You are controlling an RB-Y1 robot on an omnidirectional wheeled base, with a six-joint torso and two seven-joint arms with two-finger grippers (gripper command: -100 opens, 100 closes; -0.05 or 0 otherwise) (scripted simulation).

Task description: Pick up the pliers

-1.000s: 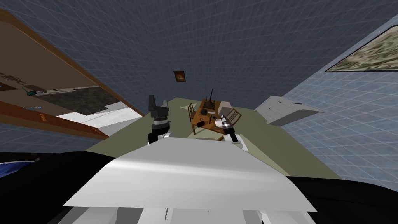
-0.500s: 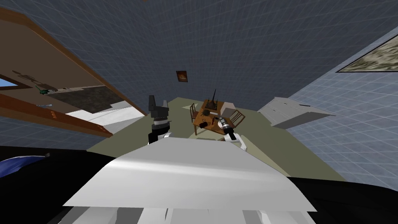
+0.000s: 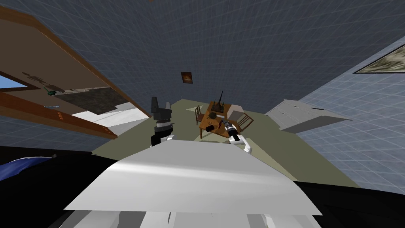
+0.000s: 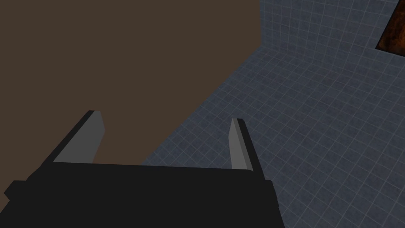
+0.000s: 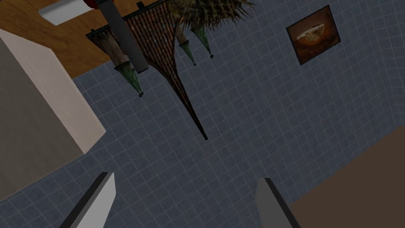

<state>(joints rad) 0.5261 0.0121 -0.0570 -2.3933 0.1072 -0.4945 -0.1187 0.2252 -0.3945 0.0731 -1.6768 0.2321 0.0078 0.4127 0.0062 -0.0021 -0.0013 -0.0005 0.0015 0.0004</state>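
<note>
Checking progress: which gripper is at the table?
The right gripper, held out at the wooden table; the left gripper stands apart, off to its side.

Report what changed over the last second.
The whole head view slid right: my own leftward turn. The table now sits more squarely before the right tool. Nothing grasped. The left tool stayed raised; both are open.

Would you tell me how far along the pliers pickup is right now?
Done: the right arm reaches over the wooden table. In hand: the right gripper is open and empty, pointing past the tabletop; the left gripper is open, raised aside. Left: a small reddish item on the table may be the pliers; lowering, closing and lifting remain.
</note>
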